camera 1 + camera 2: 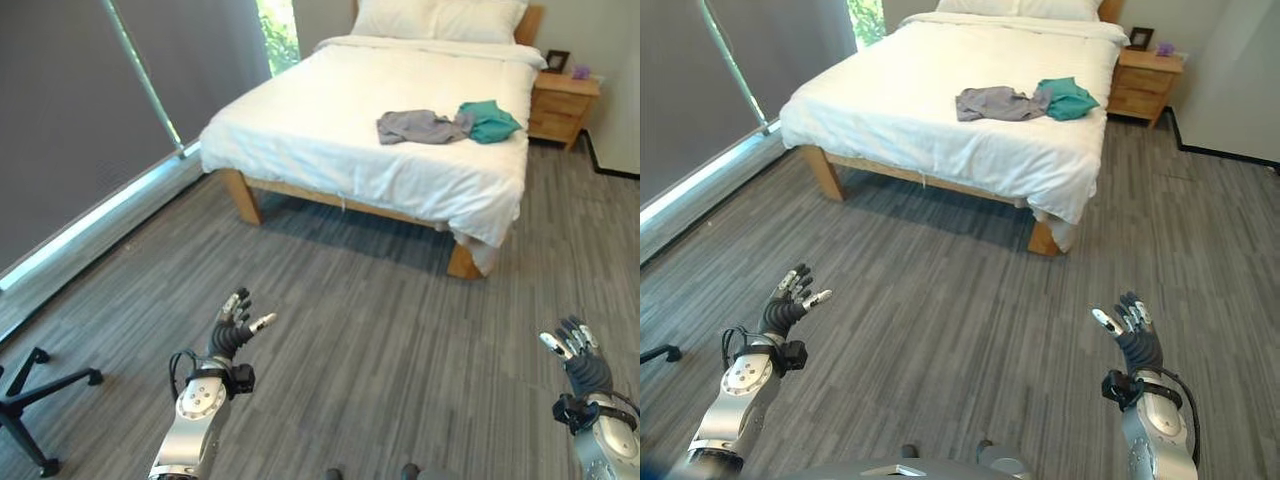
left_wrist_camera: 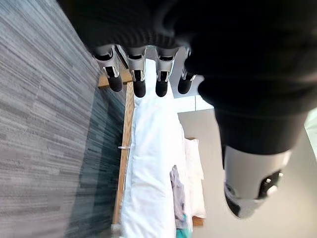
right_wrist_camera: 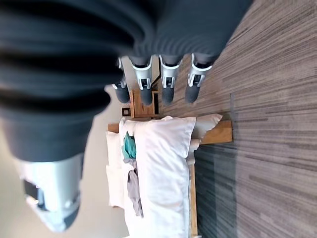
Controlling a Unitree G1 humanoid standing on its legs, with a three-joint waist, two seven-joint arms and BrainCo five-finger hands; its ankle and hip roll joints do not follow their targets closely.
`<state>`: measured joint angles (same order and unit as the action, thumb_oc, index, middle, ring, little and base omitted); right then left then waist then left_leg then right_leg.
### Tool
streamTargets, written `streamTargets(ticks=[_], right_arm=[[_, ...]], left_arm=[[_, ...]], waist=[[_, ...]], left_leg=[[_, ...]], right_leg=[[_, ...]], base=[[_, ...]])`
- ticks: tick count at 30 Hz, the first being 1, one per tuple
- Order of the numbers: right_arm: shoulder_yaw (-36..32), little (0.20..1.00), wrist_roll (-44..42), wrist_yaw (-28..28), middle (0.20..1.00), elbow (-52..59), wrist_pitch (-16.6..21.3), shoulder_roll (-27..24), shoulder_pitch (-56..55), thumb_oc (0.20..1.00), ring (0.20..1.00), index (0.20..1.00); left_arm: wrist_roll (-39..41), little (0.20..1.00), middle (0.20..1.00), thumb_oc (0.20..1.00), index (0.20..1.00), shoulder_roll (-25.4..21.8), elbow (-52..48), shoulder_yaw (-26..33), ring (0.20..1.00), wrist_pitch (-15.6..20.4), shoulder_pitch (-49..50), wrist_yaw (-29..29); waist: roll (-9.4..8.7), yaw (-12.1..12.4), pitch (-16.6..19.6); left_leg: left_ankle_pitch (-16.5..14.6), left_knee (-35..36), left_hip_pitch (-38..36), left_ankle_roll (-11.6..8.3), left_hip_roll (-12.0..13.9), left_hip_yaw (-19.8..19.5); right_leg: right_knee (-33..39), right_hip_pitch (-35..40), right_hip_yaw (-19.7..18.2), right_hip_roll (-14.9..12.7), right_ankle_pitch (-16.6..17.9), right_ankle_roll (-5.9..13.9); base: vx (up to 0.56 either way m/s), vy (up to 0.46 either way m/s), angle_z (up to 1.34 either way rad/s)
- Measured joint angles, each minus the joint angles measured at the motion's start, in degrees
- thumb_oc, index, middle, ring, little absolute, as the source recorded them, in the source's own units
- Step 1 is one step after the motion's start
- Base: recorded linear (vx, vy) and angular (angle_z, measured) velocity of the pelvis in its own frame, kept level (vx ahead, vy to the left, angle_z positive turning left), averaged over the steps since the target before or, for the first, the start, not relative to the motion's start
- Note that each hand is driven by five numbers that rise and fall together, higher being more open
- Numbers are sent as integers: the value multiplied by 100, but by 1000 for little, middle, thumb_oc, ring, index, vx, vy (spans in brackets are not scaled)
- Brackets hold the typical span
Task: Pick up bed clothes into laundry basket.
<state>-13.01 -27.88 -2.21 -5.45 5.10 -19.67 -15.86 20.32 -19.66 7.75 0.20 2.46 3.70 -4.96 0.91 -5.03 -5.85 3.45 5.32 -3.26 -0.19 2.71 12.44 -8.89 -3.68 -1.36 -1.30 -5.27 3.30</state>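
A crumpled grey garment [image 1: 420, 126] and a teal garment [image 1: 489, 120] lie side by side, touching, on the white bed [image 1: 330, 110] near its right edge. The bed stands well ahead across the floor. My left hand [image 1: 232, 332] is raised at the lower left over the floor, fingers straight and empty. My right hand [image 1: 578, 358] is raised at the lower right, also open with nothing in it. Both hands are far from the clothes. The grey garment [image 2: 177, 197] and the bed [image 3: 158, 168] show past the fingers in the wrist views.
A wooden nightstand [image 1: 563, 105] with a small frame stands right of the bed. Grey blinds [image 1: 90, 110] cover the window wall on the left. A black chair base [image 1: 30, 395] sits at the lower left. Grey plank floor [image 1: 380, 320] lies between me and the bed.
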Motion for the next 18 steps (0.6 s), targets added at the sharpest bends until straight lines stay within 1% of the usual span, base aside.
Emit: streamTargets(ticks=[1, 2, 3, 4, 5, 6, 7, 9, 10, 11, 12, 13, 14, 15, 16, 17, 18], right_arm=[[21, 1000, -22, 8, 1000, -24, 18, 44, 133, 1000, 1000, 1000], [47, 1000, -23, 7, 1000, -27, 21, 51, 167, 1000, 1000, 1000], [79, 1000, -26, 10, 1000, -33, 36, 63, 218, 1000, 1000, 1000], [84, 1000, -28, 10, 1000, -41, 67, 71, 222, 1000, 1000, 1000], [131, 1000, -50, 16, 1000, -63, 115, 90, 286, 1000, 1000, 1000], [243, 1000, -153, 29, 1000, -115, 124, 96, 295, 1000, 1000, 1000], [282, 1000, -166, 37, 1000, -122, 114, 106, 254, 1000, 1000, 1000], [288, 1000, -242, 57, 1000, -142, 108, 129, 210, 1000, 1000, 1000], [261, 1000, -347, 132, 1000, -149, 115, 260, 171, 1000, 1000, 1000], [270, 1000, -412, 162, 1000, -119, 121, 525, 64, 1000, 1000, 1000], [394, 1000, -424, 185, 1000, -8, 125, 538, 49, 1000, 1000, 1000], [513, 1000, -415, 264, 1000, -30, 124, 406, 156, 1000, 1000, 1000], [563, 1000, -413, 279, 1000, -149, 42, 366, 272, 1000, 1000, 1000], [564, 1000, -406, 267, 1000, -153, 18, 365, 203, 1000, 1000, 1000], [569, 1000, -405, 275, 1000, -149, 19, 358, 131, 1000, 1000, 1000], [565, 1000, -404, 313, 1000, -187, 20, 361, -22, 1000, 1000, 1000], [563, 1000, -405, 333, 1000, -235, 26, 320, 30, 1000, 1000, 1000]], left_arm=[[-2, 1000, 1000, 1000, 1000, -14, -2, -51, 1000, 2, -164, -21], [-2, 1000, 1000, 1000, 1000, -27, -5, -49, 1000, 7, -210, -31], [-8, 1000, 1000, 1000, 1000, -100, -9, -82, 1000, 9, -316, -61], [-11, 1000, 1000, 1000, 1000, -108, 1, -83, 1000, 8, -389, -76], [-22, 1000, 1000, 1000, 1000, -141, -38, -123, 1000, 32, -494, -91], [-28, 1000, 1000, 1000, 1000, -184, 14, -178, 1000, 72, -573, -83], [-37, 1000, 1000, 1000, 1000, -178, 9, -222, 1000, 74, -579, -71], [-39, 1000, 1000, 1000, 1000, -170, -19, -275, 1000, 85, -596, -27], [-37, 1000, 1000, 1000, 1000, -164, -30, -324, 1000, 141, -590, 16], [-32, 1000, 1000, 1000, 1000, -240, 25, -405, 1000, 219, -662, 62], [-32, 1000, 1000, 1000, 1000, -286, 121, -392, 1000, 243, -742, 75], [-36, 1000, 1000, 1000, 1000, -230, 380, -374, 1000, 227, -859, 78], [-37, 1000, 1000, 1000, 1000, -62, 604, -355, 1000, 142, -854, 87], [-40, 1000, 1000, 1000, 1000, 76, 587, -458, 1000, 121, -790, 111], [-40, 1000, 1000, 1000, 1000, 104, 561, -521, 1000, 128, -763, 151], [-42, 1000, 1000, 1000, 1000, 86, 452, -578, 1000, 134, -643, 198], [-40, 1000, 1000, 1000, 1000, 48, 398, -597, 1000, 143, -608, 205]], waist=[[-55, 21, -84], [-92, 27, -116], [-153, -46, -246], [-162, -132, -330], [-146, -150, -496], [-125, -200, -618], [-111, -281, -614], [-69, -294, -606], [-15, -311, -530], [-280, -485, -426], [-424, -576, -439], [-396, -585, -551], [-272, -619, -595], [-114, -598, -571], [-71, -586, -513], [-210, -602, -397], [-234, -584, -408]], left_leg=[[-37, 28, -8, 69, 1, 168], [-44, 29, -28, 76, 1, 264], [-81, 27, -112, 97, -16, 357], [-89, 28, -143, 108, -14, 355], [-160, -45, -165, 162, 38, 383], [-205, -140, -173, 166, 73, 423], [-213, -144, -162, 170, 80, 425], [-214, -145, -117, 170, 110, 445], [-308, -89, 67, 24, 172, 401], [-522, -300, 274, -6, -81, 347], [-710, -1102, 463, 15, -65, 445], [-1126, -1643, 559, -100, 90, 407], [-1235, -1724, 500, -241, 210, 306], [-1256, -1699, 474, -303, 467, 295], [-1248, -1629, 462, -346, 589, 210], [-1135, -1484, 220, -707, 807, 86], [-1199, -2095, 359, -863, 940, -123]], right_leg=[[-483, -283, -10, -21, -44, 132], [-655, -390, 30, -60, -66, 171], [-1088, -587, 140, -109, 0, 399], [-1342, -713, 167, -80, 270, 423], [-2086, -1134, 147, -71, 468, 768], [-2662, -1555, 193, -146, 481, 1016], [-2647, -1646, 277, -276, 414, 986], [-2218, -1669, 365, -520, 365, 988], [-1237, -1571, 560, -800, 210, 871], [-101, -1391, 526, -1180, 82, 1011], [390, -1228, 455, -1417, 89, 1213], [609, -1050, 624, -1453, 659, 1278], [446, -1066, 618, -1416, 843, 1283], [202, -1098, 940, -1299, 907, 1127], [85, -1052, 996, -1202, 863, 1074], [-327, -1083, 1042, -1051, 690, 884], [-449, -990, 1202, -891, 664, 727]], base=[[-1, 37, -58], [29, 87, -70], [88, 52, -42], [202, 44, -47], [292, -39, -40], [238, -37, -31], [323, -71, -7], [521, -155, 10], [647, -248, 52], [668, -290, 73], [500, -247, 63], [501, -265, 13], [546, -313, -3], [393, -241, 6], [520, -444, 34], [463, -488, 44], [648, -702, 34]])
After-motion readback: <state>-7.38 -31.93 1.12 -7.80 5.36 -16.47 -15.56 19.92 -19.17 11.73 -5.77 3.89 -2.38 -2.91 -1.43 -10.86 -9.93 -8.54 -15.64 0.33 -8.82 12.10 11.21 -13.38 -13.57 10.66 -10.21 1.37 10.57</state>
